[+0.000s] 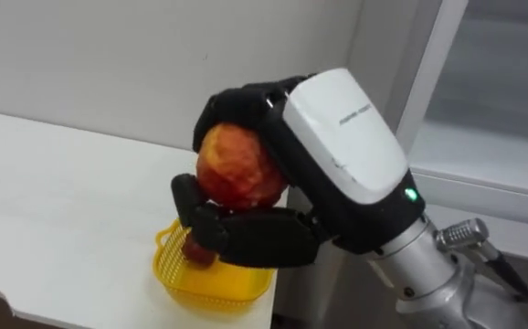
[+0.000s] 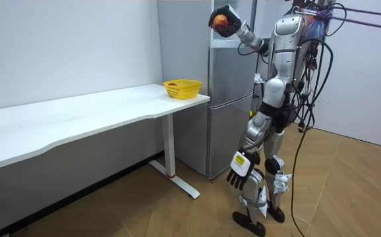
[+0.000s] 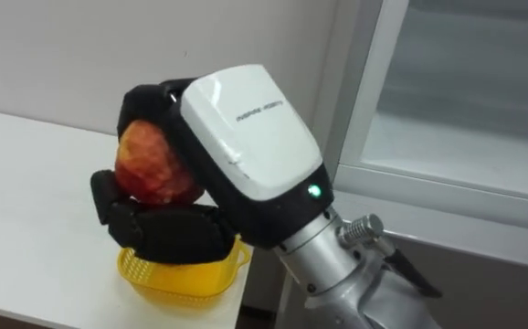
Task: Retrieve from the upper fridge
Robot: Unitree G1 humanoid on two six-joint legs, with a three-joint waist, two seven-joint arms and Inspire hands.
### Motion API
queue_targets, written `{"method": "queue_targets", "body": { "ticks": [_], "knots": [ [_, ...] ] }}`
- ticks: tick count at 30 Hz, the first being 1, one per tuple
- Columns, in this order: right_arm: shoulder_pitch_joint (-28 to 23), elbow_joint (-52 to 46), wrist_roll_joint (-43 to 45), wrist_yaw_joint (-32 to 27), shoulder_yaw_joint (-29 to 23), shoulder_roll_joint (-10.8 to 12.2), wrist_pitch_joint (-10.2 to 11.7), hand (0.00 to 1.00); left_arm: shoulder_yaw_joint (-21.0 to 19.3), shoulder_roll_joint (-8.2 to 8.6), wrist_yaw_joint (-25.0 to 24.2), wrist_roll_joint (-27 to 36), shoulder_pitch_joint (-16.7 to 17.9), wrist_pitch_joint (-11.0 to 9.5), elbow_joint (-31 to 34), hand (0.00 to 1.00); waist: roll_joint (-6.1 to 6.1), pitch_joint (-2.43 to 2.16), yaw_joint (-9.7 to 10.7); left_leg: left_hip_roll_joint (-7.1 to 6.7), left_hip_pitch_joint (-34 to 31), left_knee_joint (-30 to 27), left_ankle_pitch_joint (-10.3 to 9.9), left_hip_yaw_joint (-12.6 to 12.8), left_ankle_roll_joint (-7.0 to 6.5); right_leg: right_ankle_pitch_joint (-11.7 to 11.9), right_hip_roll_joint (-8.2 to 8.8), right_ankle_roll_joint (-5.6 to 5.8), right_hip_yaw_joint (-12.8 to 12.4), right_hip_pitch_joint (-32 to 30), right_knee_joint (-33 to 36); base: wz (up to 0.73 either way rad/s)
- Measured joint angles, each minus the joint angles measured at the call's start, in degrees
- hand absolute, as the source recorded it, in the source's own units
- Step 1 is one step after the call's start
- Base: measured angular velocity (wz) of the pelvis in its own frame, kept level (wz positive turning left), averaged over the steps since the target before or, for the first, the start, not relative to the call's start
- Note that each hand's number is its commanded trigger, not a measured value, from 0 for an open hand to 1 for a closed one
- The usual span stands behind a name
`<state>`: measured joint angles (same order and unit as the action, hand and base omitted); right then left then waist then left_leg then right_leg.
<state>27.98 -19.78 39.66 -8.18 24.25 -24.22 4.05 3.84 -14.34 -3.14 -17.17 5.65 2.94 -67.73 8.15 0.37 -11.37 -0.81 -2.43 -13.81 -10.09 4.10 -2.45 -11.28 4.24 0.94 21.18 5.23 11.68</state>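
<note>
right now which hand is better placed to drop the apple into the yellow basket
Right. The right hand grips the apple above the yellow basket on the white table; the left hand hangs low beside the leg, away from the table.

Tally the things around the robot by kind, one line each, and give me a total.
Apple, held up in the right hand: 1
Yellow basket: 1
Dark red thing in the basket, too hidden to name: 1
White table: 1
Grey fridge: 1
Total: 5
</note>
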Motion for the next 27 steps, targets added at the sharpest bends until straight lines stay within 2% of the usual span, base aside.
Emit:
{"method": "queue_targets", "body": {
  "ticks": [3, 6, 8, 13, 18, 21, 27],
  "knots": [
    [0.0, 3.1, 0.6, 2.0, 1.2, 0.5, -0.4, 1.00, 0.0, -0.03, -0.3, 0.0, -0.2, 0.0, 0.5, 0.00, 0.01, 0.13, -0.2, -0.03, -0.2, 0.1, 0.0, -0.1, -0.03, 0.0, 0.11, 0.00, 0.1, -0.2, 0.0, 0.03],
    [0.0, 7.4, 1.4, 3.5, 2.0, 0.8, -0.8, 1.00, 0.9, -0.06, -0.6, 0.0, -0.6, 0.1, 0.5, 0.00, 0.18, 0.52, -0.9, -0.03, -0.6, 0.1, 0.0, -0.2, -0.01, 0.0, 0.12, 0.00, 0.1, -0.5, 0.1, 0.00],
    [0.0, 9.2, 2.1, 4.4, 2.1, 0.9, -1.8, 1.00, 0.8, 0.03, -1.4, -0.1, -0.8, 0.3, 0.5, 0.00, 0.35, 0.56, -1.7, -0.04, -1.1, 0.1, 0.0, -0.3, 0.02, 0.0, 0.03, 0.00, 0.1, -1.0, 0.1, 0.00],
    [0.0, 15.7, 2.7, 5.2, 2.1, 3.3, -4.7, 1.00, 0.9, -0.01, -2.2, 0.0, -1.0, 0.8, 0.5, 0.00, 0.79, 0.38, -3.0, -0.21, -1.8, 0.1, 0.2, -1.6, 0.14, 0.0, 0.46, 0.02, 2.5, -1.4, 0.0, 0.12],
    [0.0, 22.6, 3.6, 5.2, 2.1, 4.8, -4.9, 1.00, 0.7, 0.24, -1.9, -0.6, -0.6, 0.8, 0.6, 0.00, 1.02, 0.54, -4.3, -0.74, -1.8, 0.1, 0.3, -2.7, 0.03, -0.1, 0.69, 0.13, 2.7, -1.0, -0.1, 0.14],
    [0.1, 26.4, 3.6, 5.2, 2.0, 4.8, -4.8, 1.00, 0.7, 0.23, -2.0, -0.6, -0.6, 0.8, 0.8, 0.00, 1.27, 0.82, -5.0, -0.92, -1.9, 0.2, 0.3, -2.9, -0.06, -0.1, 0.73, 0.15, 3.3, -1.1, -0.1, 0.06],
    [0.3, 33.1, 3.0, 4.6, 2.0, 4.6, -4.9, 1.00, -1.5, 0.02, -2.1, -0.7, -0.9, 0.8, 0.8, 0.00, 1.44, 0.95, -6.4, -0.92, -2.1, 0.2, 0.2, -2.9, -0.14, -0.1, 0.79, 0.16, 4.1, -1.1, -0.1, 0.01]
  ]
}}
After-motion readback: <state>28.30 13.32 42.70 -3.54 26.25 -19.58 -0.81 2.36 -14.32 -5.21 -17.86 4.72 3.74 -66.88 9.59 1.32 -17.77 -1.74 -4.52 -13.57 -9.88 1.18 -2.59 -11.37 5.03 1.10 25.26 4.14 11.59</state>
